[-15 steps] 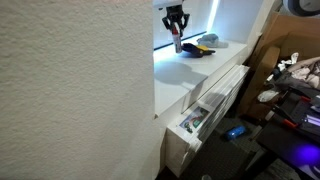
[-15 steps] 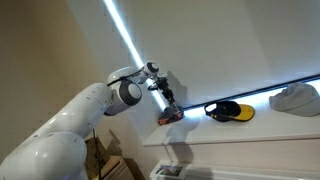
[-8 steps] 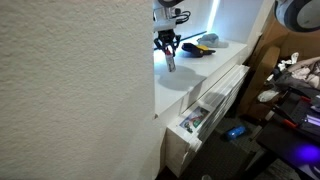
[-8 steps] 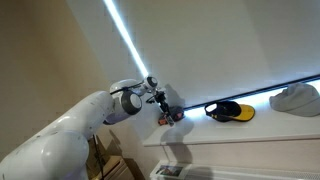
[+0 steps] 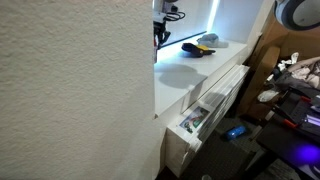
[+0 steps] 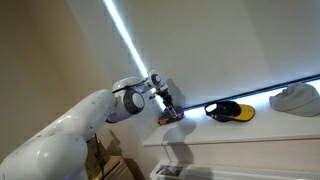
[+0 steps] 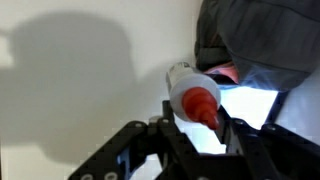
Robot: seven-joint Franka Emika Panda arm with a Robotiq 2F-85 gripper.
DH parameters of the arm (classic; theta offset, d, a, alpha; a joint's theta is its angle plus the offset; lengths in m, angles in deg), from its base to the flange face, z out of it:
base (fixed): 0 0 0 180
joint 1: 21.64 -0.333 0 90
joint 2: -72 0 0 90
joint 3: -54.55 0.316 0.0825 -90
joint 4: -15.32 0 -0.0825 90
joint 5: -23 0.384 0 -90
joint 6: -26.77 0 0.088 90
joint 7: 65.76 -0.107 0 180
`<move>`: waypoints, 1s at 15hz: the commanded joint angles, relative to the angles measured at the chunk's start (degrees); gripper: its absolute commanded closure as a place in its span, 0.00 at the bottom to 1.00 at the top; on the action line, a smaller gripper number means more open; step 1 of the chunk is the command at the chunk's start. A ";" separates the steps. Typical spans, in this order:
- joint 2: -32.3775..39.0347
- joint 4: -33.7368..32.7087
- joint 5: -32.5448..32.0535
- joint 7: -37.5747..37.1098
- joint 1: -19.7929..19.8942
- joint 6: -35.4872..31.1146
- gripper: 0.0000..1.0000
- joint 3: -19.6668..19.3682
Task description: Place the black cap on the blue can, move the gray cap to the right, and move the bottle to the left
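Wrist view is showing the gripper (image 7: 197,128) clamping the bottle (image 7: 190,92), nozzle pointing camera-ward, with the black cap (image 6: 222,108) lying near it.

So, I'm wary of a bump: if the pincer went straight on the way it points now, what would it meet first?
The bottle: its red top sits between the pincer's fingers, apparently gripped. Beyond it lies the white shelf, though depth is unclear.

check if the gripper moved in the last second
Yes. In an exterior view the gripper, holding the bottle, has shifted left, away from the black cap, toward the wall.
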 commanded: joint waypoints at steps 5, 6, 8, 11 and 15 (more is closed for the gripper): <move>0.20 0.82 0.45 -2.82 1.63 -4.30 0.84 0.53; 0.09 1.05 0.39 -3.23 1.70 -3.78 0.84 0.43; 0.95 -0.27 0.85 -2.62 2.23 -1.52 0.84 0.93; 1.25 0.08 1.20 -2.00 2.99 1.41 0.84 1.27; 2.38 -0.02 1.15 -2.09 4.01 5.17 0.84 1.13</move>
